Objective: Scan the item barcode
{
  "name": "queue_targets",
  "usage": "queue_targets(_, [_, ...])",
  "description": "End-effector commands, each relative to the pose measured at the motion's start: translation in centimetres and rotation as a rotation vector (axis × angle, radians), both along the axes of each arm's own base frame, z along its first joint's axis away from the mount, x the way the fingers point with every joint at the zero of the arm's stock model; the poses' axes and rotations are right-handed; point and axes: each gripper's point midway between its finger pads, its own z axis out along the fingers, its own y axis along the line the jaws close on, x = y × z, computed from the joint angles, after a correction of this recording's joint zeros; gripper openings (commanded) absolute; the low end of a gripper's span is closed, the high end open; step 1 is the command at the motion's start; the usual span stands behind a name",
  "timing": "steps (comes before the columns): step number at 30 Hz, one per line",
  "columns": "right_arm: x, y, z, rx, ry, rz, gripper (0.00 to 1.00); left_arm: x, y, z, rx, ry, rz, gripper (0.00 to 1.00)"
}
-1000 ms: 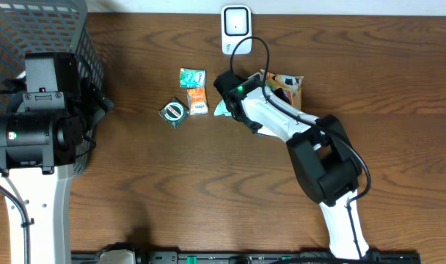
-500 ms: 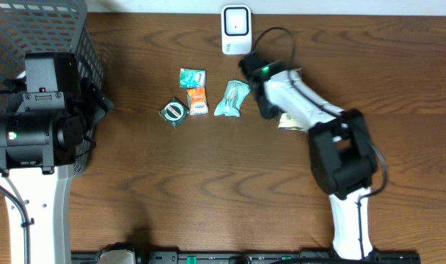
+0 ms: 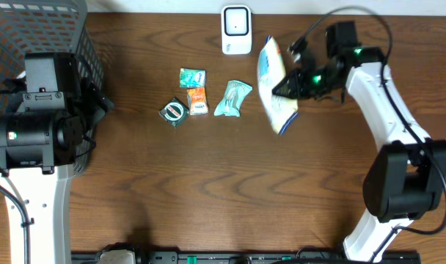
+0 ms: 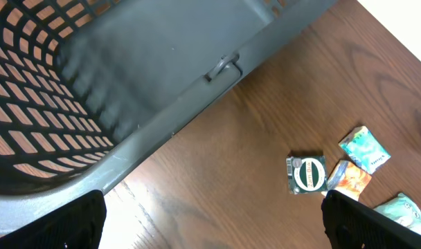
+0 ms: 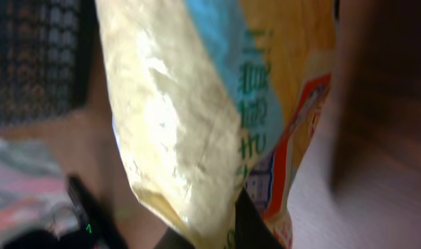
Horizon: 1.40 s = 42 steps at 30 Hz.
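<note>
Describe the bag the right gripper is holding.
The bag is a crinkly snack pouch, seemingly plastic film. It is pale cream on one face, with light blue, yellow and orange-red print in the wrist view. It looks held clear of the table, pinched by the shut right gripper, just right of the white scanner.

1. The basket [image 3: 54,29] stands on the table's [image 3: 208,183] far left corner.
2. The scanner [image 3: 236,29] stands at the far edge, mid-table.
3. 4 small packets [image 3: 197,100] lie clustered near-left of the scanner.
4. The bag [image 3: 273,88], held in the right gripper [image 3: 290,86], hangs right of the packets.
</note>
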Motion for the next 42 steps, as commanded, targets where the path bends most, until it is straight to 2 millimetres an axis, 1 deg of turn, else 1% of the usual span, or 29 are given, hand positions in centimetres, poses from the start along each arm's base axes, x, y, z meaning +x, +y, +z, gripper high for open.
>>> queue_targets(1, [-2.1, 1.4, -3.1, 0.183, 0.170, -0.023, 0.01, -0.1, 0.4, 0.2, 0.006, -0.004, 0.016, 0.98])
queue_targets(3, [-2.6, 0.9, -5.4, 0.175, 0.216, -0.079, 0.01, -0.1, 0.4, 0.2, 0.006, -0.004, 0.016, 0.98])
queue_targets(4, [-2.5, 0.0, -6.8, 0.128, 0.226, -0.123, 0.02, -0.1, 0.4, 0.2, 0.006, -0.004, 0.016, 0.97])
queue_targets(5, [-2.3, -1.2, -8.0, 0.067, 0.228, -0.165, 0.05, -0.1, 0.4, 0.2, 0.006, -0.004, 0.016, 0.98])
queue_targets(6, [-1.6, -3.4, -9.3, -0.033, 0.214, -0.224, 0.12, -0.1, 0.4, 0.2, 0.006, -0.004, 0.016, 0.98])
queue_targets(7, [-1.3, -4.5, -9.8, -0.072, 0.209, -0.253, 0.17, -0.1, 0.4, 0.2, 0.007, -0.004, 0.016, 0.98])
queue_targets(8, [-1.2, -5.4, -9.9, -0.091, 0.208, -0.274, 0.29, -0.1, 0.4, 0.2, 0.006, -0.004, 0.016, 0.98])
queue_targets(10, [-1.2, -6.8, -9.8, -0.093, 0.232, -0.308, 0.55, -0.1, 0.4, 0.2, 0.007, -0.004, 0.016, 0.98])
queue_targets(13, [-1.4, -8.2, -9.3, -0.096, 0.273, -0.336, 0.63, -0.1, 0.4, 0.2, 0.006, -0.004, 0.016, 0.98])
queue_targets(16, [-1.5, -9.7, -7.9, -0.096, 0.315, -0.363, 0.65, -0.1, 0.4, 0.2, 0.006, -0.004, 0.016, 0.98])
queue_targets(18, [-1.5, -9.9, -6.7, -0.098, 0.332, -0.365, 0.64, -0.1, 0.4, 0.2, 0.006, -0.004, 0.016, 0.98])
queue_targets(19, [-1.6, -9.8, -6.4, -0.101, 0.330, -0.352, 0.61, -0.1, 0.4, 0.2, 0.007, -0.004, 0.016, 0.98])
queue_targets(20, [-1.6, -9.6, -6.1, -0.105, 0.326, -0.334, 0.57, -0.1, 0.4, 0.2, 0.006, -0.004, 0.016, 0.98])
queue_targets(21, [-1.9, -9.2, -5.3, -0.114, 0.319, -0.298, 0.51, -0.1, 0.4, 0.2, 0.006, -0.004, 0.016, 0.98])
queue_targets(24, [-1.9, -9.2, -3.9, -0.190, 0.308, -0.281, 0.37, -0.1, 0.4, 0.2, 0.006, -0.004, 0.016, 0.98])
queue_targets(25, [-1.8, -9.2, -3.3, -0.225, 0.295, -0.276, 0.29, -0.1, 0.4, 0.2, 0.006, -0.004, 0.016, 0.98])
queue_targets(27, [-1.4, -8.8, -2.4, -0.310, 0.239, -0.256, 0.02, -0.1, 0.4, 0.2, 0.006, -0.004, 0.016, 0.98])
queue_targets(29, [-1.0, -7.6, -2.3, -0.358, 0.194, -0.226, 0.01, -0.1, 0.4, 0.2, 0.006, -0.004, 0.016, 0.98])
queue_targets(30, [-1.1, -6.5, -2.7, -0.422, 0.161, -0.192, 0.01, -0.1, 0.4, 0.2, 0.006, -0.004, 0.016, 0.98])
queue_targets(31, [-1.2, -6.2, -3.1, -0.465, 0.144, -0.177, 0.01, -0.1, 0.4, 0.2, 0.006, -0.004, 0.016, 0.98])
queue_targets(32, [-1.2, -6.0, -3.4, -0.501, 0.130, -0.168, 0.01, -0.1, 0.4, 0.2, 0.007, -0.004, 0.016, 0.98])
queue_targets(34, [-1.2, -6.0, -4.4, -0.658, 0.071, -0.147, 0.01, -0.1, 0.4, 0.2, 0.006, -0.004, 0.016, 0.98])
queue_targets(36, [-1.4, -6.0, -5.2, -0.734, 0.053, -0.161, 0.01, -0.1, 0.4, 0.2, 0.006, -0.004, 0.016, 0.98])
queue_targets(37, [-1.6, -5.6, -6.0, -0.775, 0.042, -0.170, 0.01, -0.1, 0.4, 0.2, 0.006, -0.004, 0.016, 0.98])
queue_targets(38, [-2.0, -4.9, -7.0, -0.788, 0.032, -0.159, 0.01, -0.1, 0.4, 0.2, 0.006, -0.004, 0.016, 0.98])
queue_targets(40, [-2.9, -4.3, -8.8, -0.792, 0.030, -0.135, 0.01, -0.1, 0.4, 0.2, 0.006, -0.004, 0.016, 0.98])
queue_targets(42, [-3.5, -4.4, -10.2, -0.803, 0.040, -0.149, 0.01, -0.1, 0.4, 0.2, 0.006, -0.004, 0.016, 0.97])
